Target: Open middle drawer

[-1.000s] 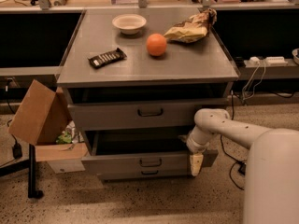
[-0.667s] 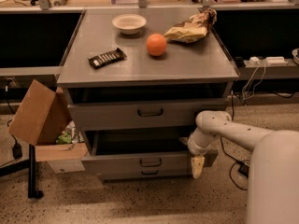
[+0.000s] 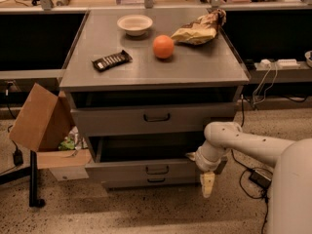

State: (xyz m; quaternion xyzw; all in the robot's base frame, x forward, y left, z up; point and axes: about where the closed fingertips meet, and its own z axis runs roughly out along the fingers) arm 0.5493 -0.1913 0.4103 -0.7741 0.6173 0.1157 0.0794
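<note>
**Gripper at the right end of the middle drawer**

The gripper (image 3: 206, 182) hung at the end of the pale arm (image 3: 253, 143), pointing down toward the floor. Its jaws were spread wide.

Just left of the jaws, and touching or nearly touching them, was the right end of the middle drawer (image 3: 122, 170). It stood out from the cabinet (image 3: 146, 74) with a dark gap above its front. Its small dark handle (image 3: 157, 169) sat further left, at the centre. The drawer's long axis ran left to right and its flat front faced the camera.

Above the jaws the taller top drawer (image 3: 112, 121) also stood out. Level with the jaws and to the left was the thin bottom drawer (image 3: 126, 182).

Higher up, the grey worktop (image 3: 204, 69) carried an orange (image 3: 163, 46), a white bowl (image 3: 135, 23), a crumpled bag (image 3: 200, 28) and a dark wrapped bar (image 3: 111, 60).

Well to the left a cardboard box (image 3: 41, 118) leaned beside the cabinet. Below lay a speckled floor (image 3: 122, 213), and cables (image 3: 263, 84) hung to the upper right.
</note>
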